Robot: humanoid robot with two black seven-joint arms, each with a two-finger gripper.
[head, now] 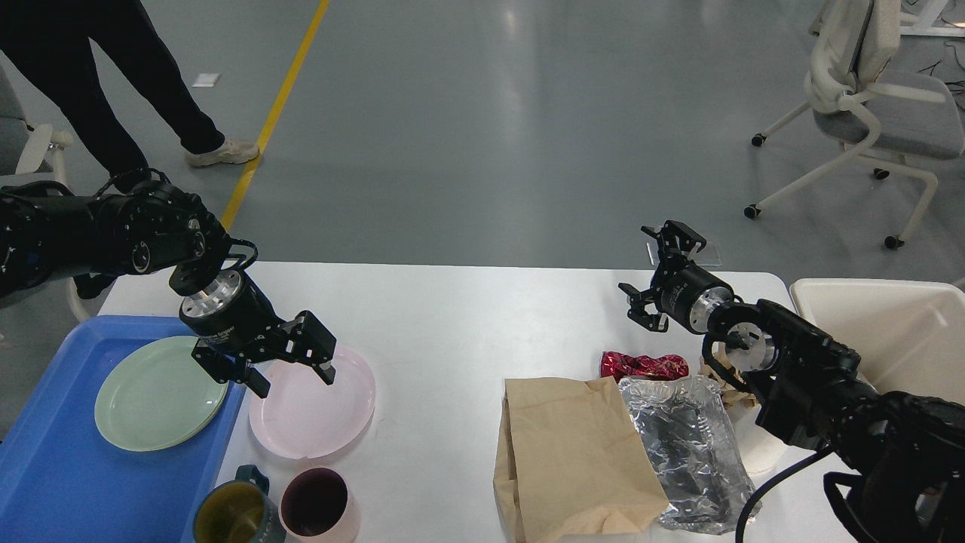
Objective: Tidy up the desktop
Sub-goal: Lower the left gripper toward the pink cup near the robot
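The black left arm reaches in from the left, its two-finger left gripper (pixel 292 375) angled downward with fingers spread, while the black right arm's two-finger right gripper (pixel 657 283) points up-left, fingers parted.
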